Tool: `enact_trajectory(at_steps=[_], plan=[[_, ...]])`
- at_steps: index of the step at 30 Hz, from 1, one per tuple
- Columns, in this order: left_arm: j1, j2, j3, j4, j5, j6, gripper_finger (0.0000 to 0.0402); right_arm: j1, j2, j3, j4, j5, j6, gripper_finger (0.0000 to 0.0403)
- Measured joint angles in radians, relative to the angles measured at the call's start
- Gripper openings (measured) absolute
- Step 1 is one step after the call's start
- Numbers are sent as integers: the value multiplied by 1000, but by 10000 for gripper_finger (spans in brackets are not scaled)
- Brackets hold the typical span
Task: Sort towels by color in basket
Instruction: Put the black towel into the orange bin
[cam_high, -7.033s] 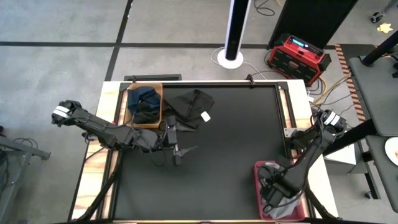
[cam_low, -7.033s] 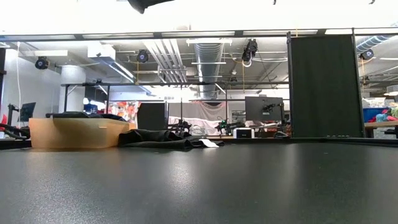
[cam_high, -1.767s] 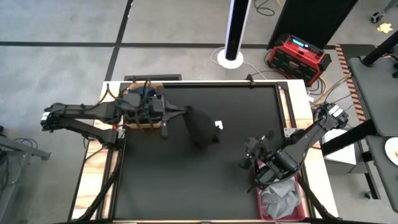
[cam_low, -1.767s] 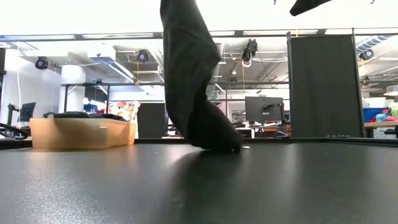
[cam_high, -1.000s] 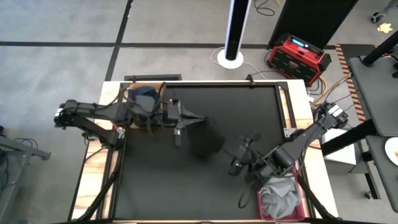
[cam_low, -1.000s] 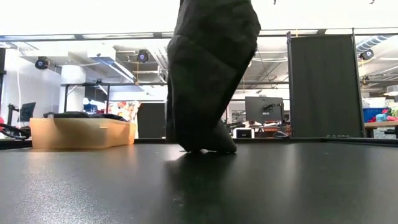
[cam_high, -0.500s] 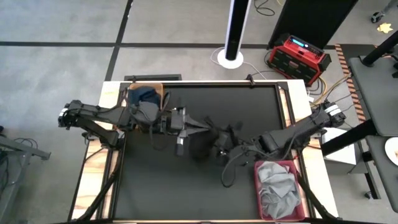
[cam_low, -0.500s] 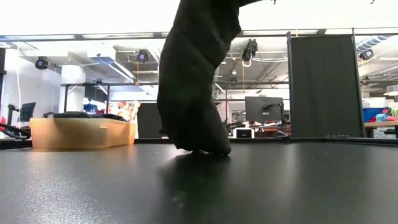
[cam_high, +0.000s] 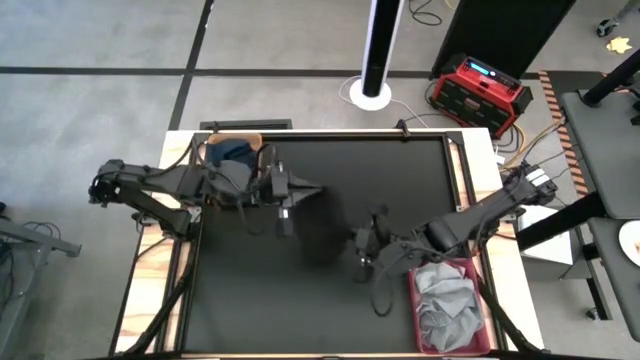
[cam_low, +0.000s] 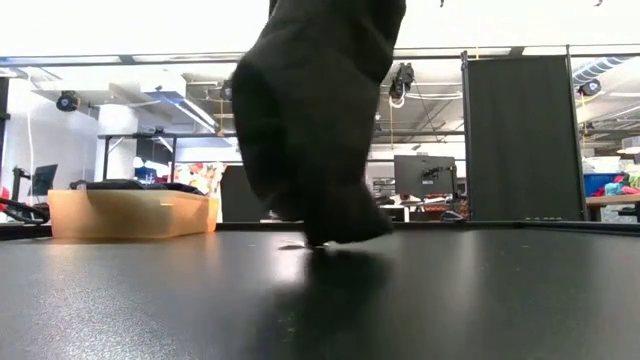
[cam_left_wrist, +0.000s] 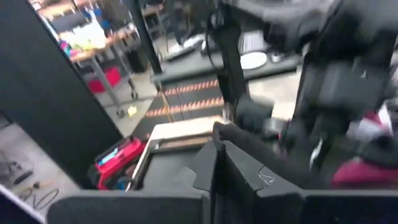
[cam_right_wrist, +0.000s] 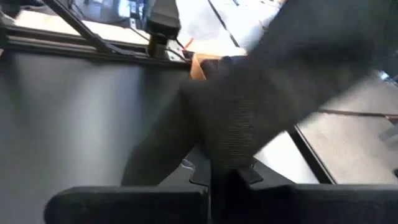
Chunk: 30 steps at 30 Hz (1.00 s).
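A black towel (cam_high: 320, 228) hangs over the middle of the table between my two grippers. In the low view the towel (cam_low: 320, 120) is a broad dark mass. My left gripper (cam_high: 310, 190) is shut on its upper part, coming from the wooden basket (cam_high: 232, 160) side. That basket holds navy towels (cam_high: 234, 152). My right gripper (cam_high: 356, 240) is shut on the towel's right side. The red basket (cam_high: 452, 268) at the near right holds grey towels (cam_high: 448, 305). My left gripper holds the black towel by its upper end (cam_high: 320, 198), the fingers about level and coming from the table's left. The towel hangs below them. My own fingers hide the place of contact in the left wrist view. My right gripper pinches a bunched fold of the black towel (cam_right_wrist: 231, 152) between its two fingers, on the towel's right side. The fingers come about level from the table's right. The towel's lower end (cam_low: 338, 232) is down at the table top.
The wooden basket (cam_low: 125, 213) stands at the far left corner, the red basket at the near right edge. The black table top (cam_high: 400, 180) lies bare at the far right and along the near left. Beyond the far edge stand a white pole base and a red box.
My right gripper has swung from beside the red basket toward the table's left, up to the hanging towel, and has shut on its right side. My left gripper has stayed about where it was, still holding the towel. The towel's lower part has swung and bulged wider.
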Motion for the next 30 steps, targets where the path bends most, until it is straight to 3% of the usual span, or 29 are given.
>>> enact_trajectory(at_steps=[5, 13, 17, 21, 25, 30], plan=[[-2, -17, 12, -137, 9, -15, 54, 37, -6, 77, -73, 10, -1, 9], [-3, -32, 16, -308, -10, -50, 195, 42, -8, 142, -110, 9, -1, 9], [-3, -35, 16, -386, -34, -53, 247, 42, -12, 172, -109, 10, -1, 9], [-3, -35, 16, -441, -38, -73, 276, 42, -13, 204, -109, 21, -2, 9], [-3, -35, 15, -455, -22, -91, 283, 42, -13, 226, -110, 100, -11, 9], [-10, -28, -2, -442, 159, -134, 281, 41, -13, 242, -115, 115, -14, 9]])
